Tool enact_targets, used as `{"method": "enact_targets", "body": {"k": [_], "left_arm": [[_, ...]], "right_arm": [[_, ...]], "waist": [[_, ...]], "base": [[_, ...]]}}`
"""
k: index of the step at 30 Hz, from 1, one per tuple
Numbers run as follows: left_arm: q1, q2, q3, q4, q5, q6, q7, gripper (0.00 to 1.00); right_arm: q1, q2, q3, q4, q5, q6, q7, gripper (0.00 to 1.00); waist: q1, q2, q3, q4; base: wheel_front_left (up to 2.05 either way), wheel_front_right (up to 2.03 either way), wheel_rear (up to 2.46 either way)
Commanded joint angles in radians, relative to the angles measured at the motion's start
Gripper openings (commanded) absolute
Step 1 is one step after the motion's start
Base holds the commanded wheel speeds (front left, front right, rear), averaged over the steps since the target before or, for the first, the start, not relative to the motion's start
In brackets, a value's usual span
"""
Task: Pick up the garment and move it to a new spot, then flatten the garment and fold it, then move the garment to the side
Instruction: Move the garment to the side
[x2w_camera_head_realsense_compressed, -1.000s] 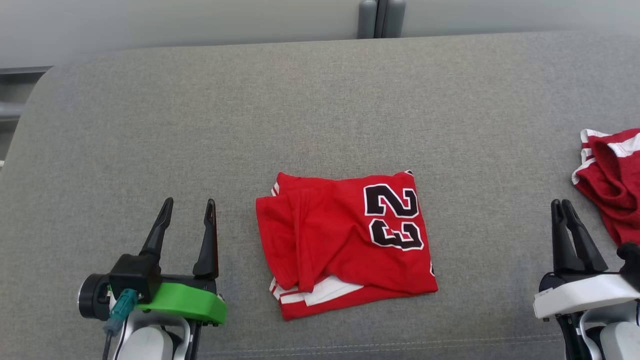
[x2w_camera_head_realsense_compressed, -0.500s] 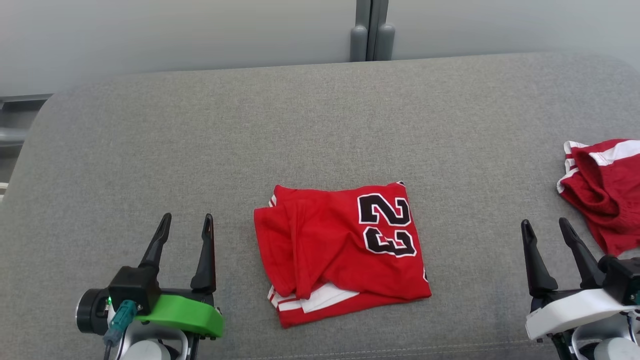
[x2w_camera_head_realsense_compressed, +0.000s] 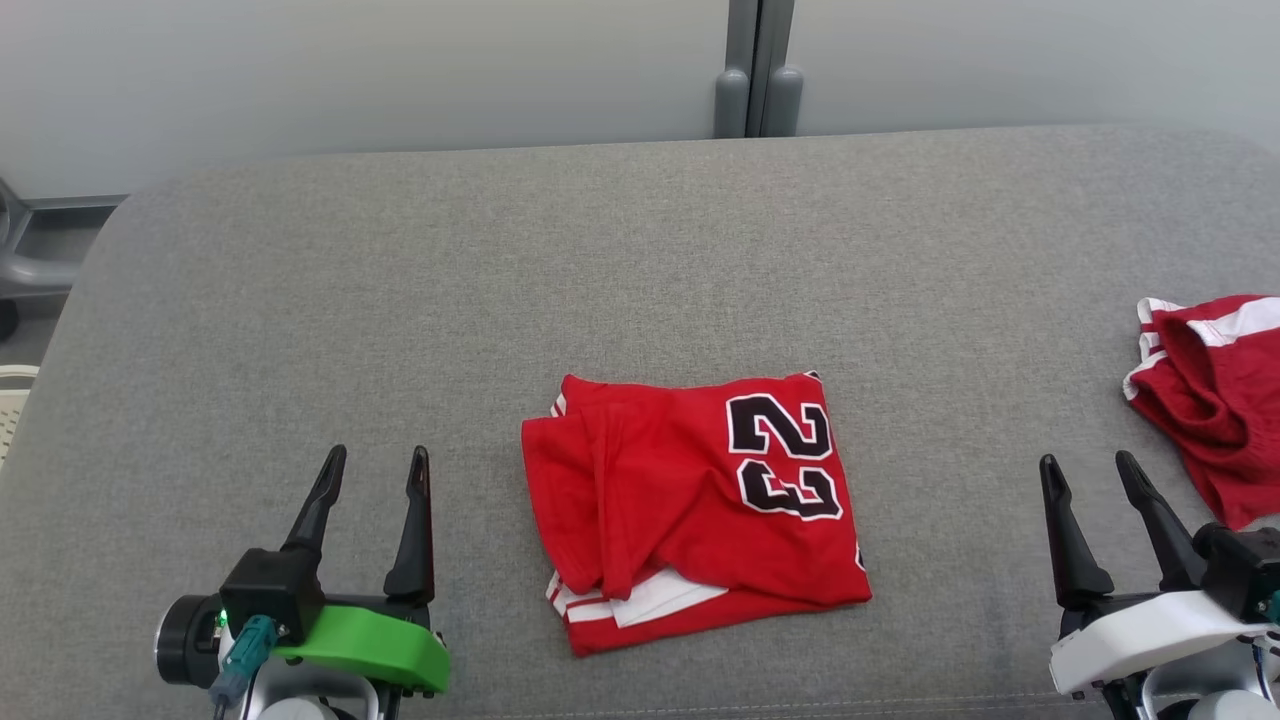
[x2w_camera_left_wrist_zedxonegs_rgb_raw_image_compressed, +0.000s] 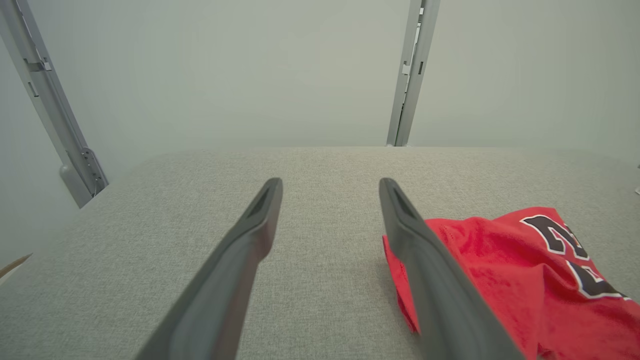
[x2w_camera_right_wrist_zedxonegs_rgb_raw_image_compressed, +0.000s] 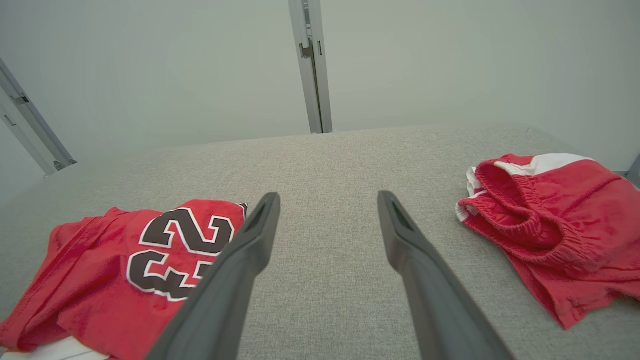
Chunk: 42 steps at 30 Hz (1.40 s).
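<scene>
- Fingers (x2w_camera_head_realsense_compressed: 412, 520) of my left gripper (x2w_camera_head_realsense_compressed: 379, 455) stand wide apart with nothing between them, low at my near left, pointing away from me over the grey fabric cushion (x2w_camera_head_realsense_compressed: 640, 260).
- At my near right, my right gripper (x2w_camera_head_realsense_compressed: 1087, 462) has its jaws spread just as wide and empty, with the tips over bare cushion.
- Between the two grippers, well apart from both, the red jersey (x2w_camera_head_realsense_compressed: 690, 510) lies folded into a rough rectangle on the cushion.
- Its black "23" (x2w_camera_head_realsense_compressed: 785, 455), outlined in white, faces up on the half nearer my right side. The half nearer my left carries loose, soft folds.
- White stripe trim (x2w_camera_head_realsense_compressed: 650, 600) peeks out from under the jersey's near edge.
- From my left wrist, the jersey's edge sits partly hidden behind one of my fingers, and bare cushion shows in the gap between the two.
- From my right wrist, bare cushion also lies between my fingers, with the jersey off to one side and a pair of red shorts (x2w_camera_right_wrist_zedxonegs_rgb_raw_image_compressed: 560, 225) off to the other.
- Those shorts lie crumpled at the cushion's far right, a little beyond my right gripper and not touching it. The elastic waistband is bunched and a white stripe shows along the top.
- Farthest back, past the cushion's rounded edge, a pale wall (x2w_camera_head_realsense_compressed: 400, 70) rises with a grey vertical post (x2w_camera_head_realsense_compressed: 757, 70) against it.
</scene>
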Motion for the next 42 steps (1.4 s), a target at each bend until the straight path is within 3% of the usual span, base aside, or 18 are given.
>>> {"method": "enact_targets", "body": {"k": [1,6,16,27,28,29,30,42], "left_arm": [[0.0,0.006,0.0,-0.005,-0.004,0.003,0.001,1.0],[-0.023,-0.001,-0.016,-0.007,-0.002,-0.002,-0.002,1.0],[-0.06,-0.025,-0.047,0.014,-0.012,-0.01,-0.018,1.0],[-0.092,-0.035,-0.05,0.034,-0.017,-0.008,-0.033,1.0],[-0.095,-0.036,-0.05,0.035,-0.017,-0.008,-0.034,1.0],[-0.098,-0.036,-0.05,0.036,-0.017,-0.008,-0.034,1.0],[-0.101,-0.036,-0.049,0.038,-0.018,-0.008,-0.035,1.0],[-0.106,-0.034,-0.04,0.034,-0.015,-0.004,-0.042,1.0]], "right_arm": [[0.008,-0.003,-0.001,-0.002,-0.005,0.0,0.006,1.0],[-0.011,-0.011,0.005,0.044,0.01,0.0,0.033,1.0],[-0.138,-0.023,0.16,0.282,0.075,0.0,0.049,1.0],[-0.319,0.004,0.281,0.584,0.158,0.0,0.062,1.0],[-0.329,0.005,0.287,0.602,0.167,0.0,0.06,0.88],[-0.34,0.007,0.293,0.616,0.177,0.0,0.055,0.22],[-0.35,0.007,0.301,0.631,0.184,0.0,0.052,0.0],[-0.379,-0.091,0.319,0.61,0.221,-0.001,-0.049,0.0]], "waist": [[0.0,0.0,0.002,0.009],[0.0,0.0,0.015,0.051],[0.0,0.0,0.064,0.154],[0.0,0.0,0.098,0.175],[0.0,0.0,0.1,0.173],[0.0,0.0,0.102,0.172],[0.0,0.0,0.104,0.169],[0.0,0.0,0.113,0.112]], "base": [[0.0,0.0,0.0],[0.0,0.0,0.0],[0.0,0.0,0.0],[0.0,0.0,0.0],[0.0,0.0,0.0],[0.0,0.0,0.0],[0.0,0.0,0.0],[0.0,0.0,0.0]]}}
